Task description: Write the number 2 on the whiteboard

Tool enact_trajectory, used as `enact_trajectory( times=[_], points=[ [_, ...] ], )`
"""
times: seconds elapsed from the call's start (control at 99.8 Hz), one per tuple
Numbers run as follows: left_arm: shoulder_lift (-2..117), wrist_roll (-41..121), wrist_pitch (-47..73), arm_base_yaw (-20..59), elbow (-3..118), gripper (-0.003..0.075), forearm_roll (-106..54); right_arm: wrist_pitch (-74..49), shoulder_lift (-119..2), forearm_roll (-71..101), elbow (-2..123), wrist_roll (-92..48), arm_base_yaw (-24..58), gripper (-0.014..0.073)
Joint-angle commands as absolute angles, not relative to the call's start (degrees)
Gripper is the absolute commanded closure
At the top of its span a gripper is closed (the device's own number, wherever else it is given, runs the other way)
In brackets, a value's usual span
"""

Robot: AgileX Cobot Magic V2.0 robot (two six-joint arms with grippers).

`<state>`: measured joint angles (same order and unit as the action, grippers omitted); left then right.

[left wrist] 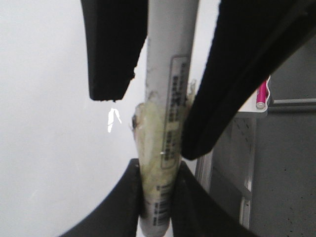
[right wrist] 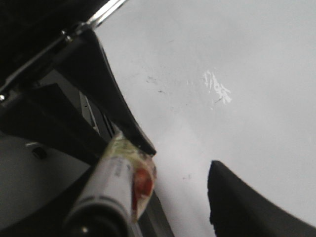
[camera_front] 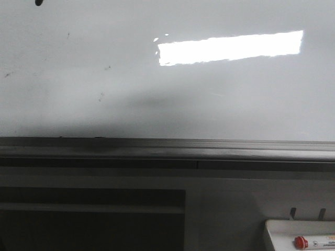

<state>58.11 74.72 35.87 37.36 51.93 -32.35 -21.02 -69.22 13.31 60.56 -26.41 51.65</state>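
Note:
The whiteboard (camera_front: 104, 63) fills the upper front view, glossy white with a bright glare; no large marker line of a number 2 shows on it. Neither gripper shows in the front view. In the left wrist view my left gripper (left wrist: 157, 190) is shut on a white marker (left wrist: 170, 74) with a printed label and yellowish tape, close in front of the whiteboard (left wrist: 49, 148). In the right wrist view my right gripper (right wrist: 180, 163) has its jaws apart over the whiteboard (right wrist: 237, 74). The same marker (right wrist: 111, 182) with yellowish tape shows there, held in my left gripper's fingers.
A grey metal rail (camera_front: 167, 149) runs along the board's bottom edge. A small white tray (camera_front: 272, 230) with a red-capped marker (camera_front: 301, 241) sits at the lower right. Small dark specks dot the board; a dark blot (camera_front: 37, 2) is at its top left.

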Motion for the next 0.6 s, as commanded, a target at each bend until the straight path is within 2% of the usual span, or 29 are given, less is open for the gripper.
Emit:
enact_trajectory(
  times=[0.0,0.23,0.301,0.351,0.371,0.441,0.591],
  points=[
    [57.1,74.6,34.3,37.9,53.9,0.0741,-34.2,-14.4,-68.9,15.5,62.7,-26.9,51.8,0.0259],
    [57.1,74.6,33.8,37.9,53.9,0.0741,-34.2,-11.0,-69.1,16.2,62.7,-26.9,53.7,0.0398],
    [57.1,74.6,33.4,37.9,53.9,0.0740,-34.5,-11.5,-69.1,16.2,62.7,-26.9,53.7,0.0524],
    [57.1,74.5,33.3,37.9,53.9,0.0727,-35.3,-11.6,-69.1,16.2,62.7,-26.9,53.7,0.0659],
    [57.1,74.5,33.2,37.9,53.9,0.0717,-35.7,-11.6,-69.1,16.4,62.7,-26.9,53.7,0.0671],
    [57.1,74.4,32.3,37.9,53.9,0.0612,-37.1,-11.5,-69.1,16.3,62.7,-26.9,53.7,0.0667],
    [54.9,66.2,28.2,37.9,53.9,0.0220,-37.9,-10.5,-69.1,16.2,62.7,-26.9,53.6,0.0667]
  ],
)
